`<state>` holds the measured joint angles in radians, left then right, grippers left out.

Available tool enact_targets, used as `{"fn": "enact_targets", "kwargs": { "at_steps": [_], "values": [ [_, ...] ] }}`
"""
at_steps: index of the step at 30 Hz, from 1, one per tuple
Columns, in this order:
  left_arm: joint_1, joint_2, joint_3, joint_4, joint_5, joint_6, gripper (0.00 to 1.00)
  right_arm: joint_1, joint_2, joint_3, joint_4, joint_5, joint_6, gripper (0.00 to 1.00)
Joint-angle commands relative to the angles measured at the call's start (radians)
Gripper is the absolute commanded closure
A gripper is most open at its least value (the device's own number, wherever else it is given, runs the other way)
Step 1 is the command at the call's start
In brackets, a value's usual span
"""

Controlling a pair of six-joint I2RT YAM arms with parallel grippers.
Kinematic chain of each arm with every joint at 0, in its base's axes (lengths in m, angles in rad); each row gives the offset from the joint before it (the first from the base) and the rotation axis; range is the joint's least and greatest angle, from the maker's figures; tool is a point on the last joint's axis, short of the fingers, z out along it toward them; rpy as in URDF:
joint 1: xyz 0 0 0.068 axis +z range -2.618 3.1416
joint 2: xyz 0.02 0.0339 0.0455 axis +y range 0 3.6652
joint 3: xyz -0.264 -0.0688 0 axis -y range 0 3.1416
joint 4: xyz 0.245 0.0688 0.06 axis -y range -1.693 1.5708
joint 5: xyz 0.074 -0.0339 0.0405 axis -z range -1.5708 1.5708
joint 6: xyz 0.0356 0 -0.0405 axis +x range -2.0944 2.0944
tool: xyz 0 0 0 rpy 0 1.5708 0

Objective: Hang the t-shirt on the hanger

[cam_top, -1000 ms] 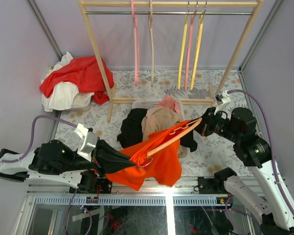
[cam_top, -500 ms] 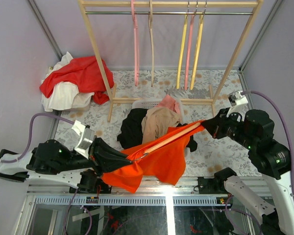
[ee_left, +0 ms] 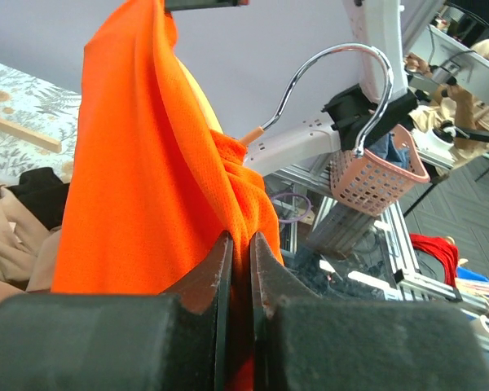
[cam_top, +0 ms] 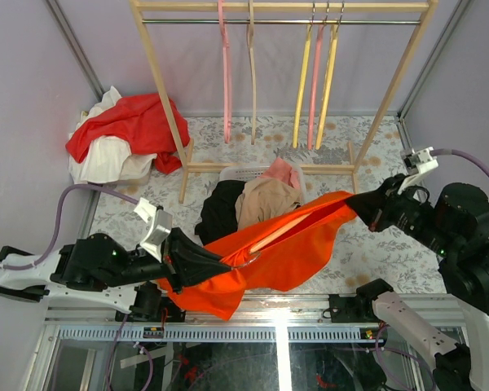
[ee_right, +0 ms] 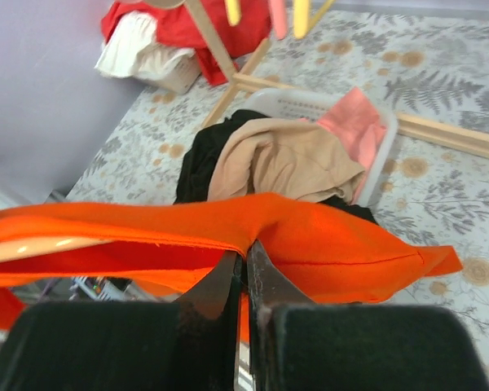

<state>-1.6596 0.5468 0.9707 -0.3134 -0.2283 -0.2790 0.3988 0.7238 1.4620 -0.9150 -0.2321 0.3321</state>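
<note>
Shirt pulled taut between both arms!
The t-shirt (cam_top: 297, 254) hangs stretched above the table's near side, in front of the basket (cam_top: 231, 172). The left gripper (cam_top: 226, 262) is clamped on cloth just beside the hook of the hanger (cam_top: 270, 236), whose pale bar shows inside the shirt. The right gripper (cam_top: 352, 204) pinches the opposite end tight.

A wooden rack (cam_top: 168, 91) across the top holds 5 hangers (cam_top: 226, 73): 2 pink, 1 tan, 2 yellow. Upper left, red cloth (cam_top: 138, 122) lies on white cloth (cam_top: 106, 164). At centre, tan, pink and black garments (cam_top: 265, 199) heap on a white basket (cam_top: 235, 173).
</note>
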Motion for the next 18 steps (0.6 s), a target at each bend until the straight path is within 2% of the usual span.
{"fn": "enact_targets", "kwargs": {
  "at_steps": [1,6,10,16,18],
  "values": [
    [-0.255,0.02,0.057,0.06,-0.115,-0.01,1.0,-0.017,0.017,0.003,0.072,-0.193,-0.007,1.0],
    [-0.256,0.115,0.125,0.136,-0.142,0.064,1.0,-0.018,0.031,0.002,0.199,-0.42,0.05,1.0],
    [-0.256,0.226,0.224,0.157,-0.158,0.102,1.0,-0.018,0.08,0.048,0.251,-0.516,0.068,1.0],
    [-0.243,0.344,0.315,0.163,-0.153,0.108,1.0,-0.018,0.122,0.066,0.241,-0.51,0.021,1.0],
    [-0.231,0.36,0.331,0.145,-0.148,0.091,1.0,-0.017,0.124,0.079,0.225,-0.501,0.0,0.97]
  ]
}}
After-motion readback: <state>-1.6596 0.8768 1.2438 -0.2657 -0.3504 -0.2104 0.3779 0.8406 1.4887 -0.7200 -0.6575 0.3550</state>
